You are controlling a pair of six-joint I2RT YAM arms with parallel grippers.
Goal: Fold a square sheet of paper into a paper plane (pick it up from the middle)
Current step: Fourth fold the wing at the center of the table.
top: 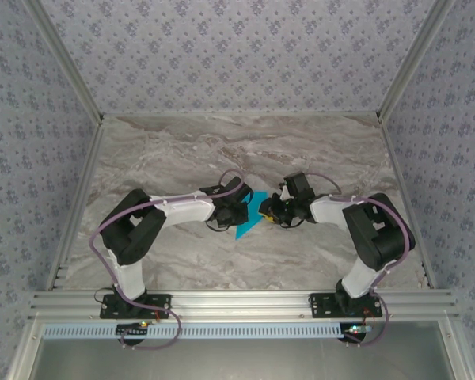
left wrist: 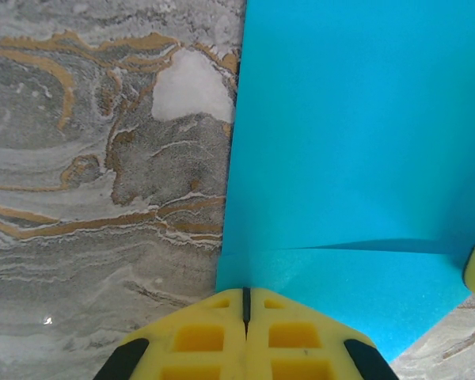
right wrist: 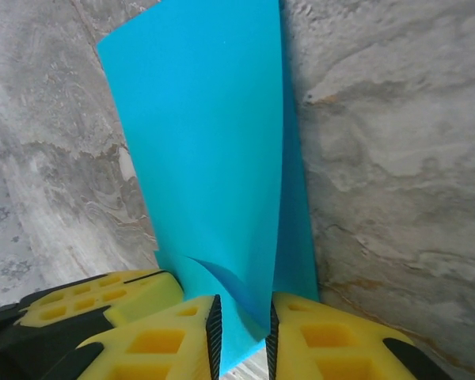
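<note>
1. Standing by the rig, I see a grey-veined marble table (top: 182, 150) boxed in by floral-patterned walls (top: 237, 55), with an aluminium rail (top: 237, 301) along the near edge.
2. The square sheet of paper (top: 245, 223) lies mid-table, between the two arms.
3. The left wrist view shows the left gripper (left wrist: 245, 294) clenched, its tips at the sheet's edge.
4. The right wrist view shows the right gripper (right wrist: 241, 309) with its jaws slightly apart and a raised fold of the sheet between them.

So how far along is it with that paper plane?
Early to midway, I'd guess. Done: the blue paper already shows a fold, one layer over another. In hand: the left gripper, shut, meets its edge while the right gripper straddles a raised flap. Left: no pointed dart shape yet.
</note>
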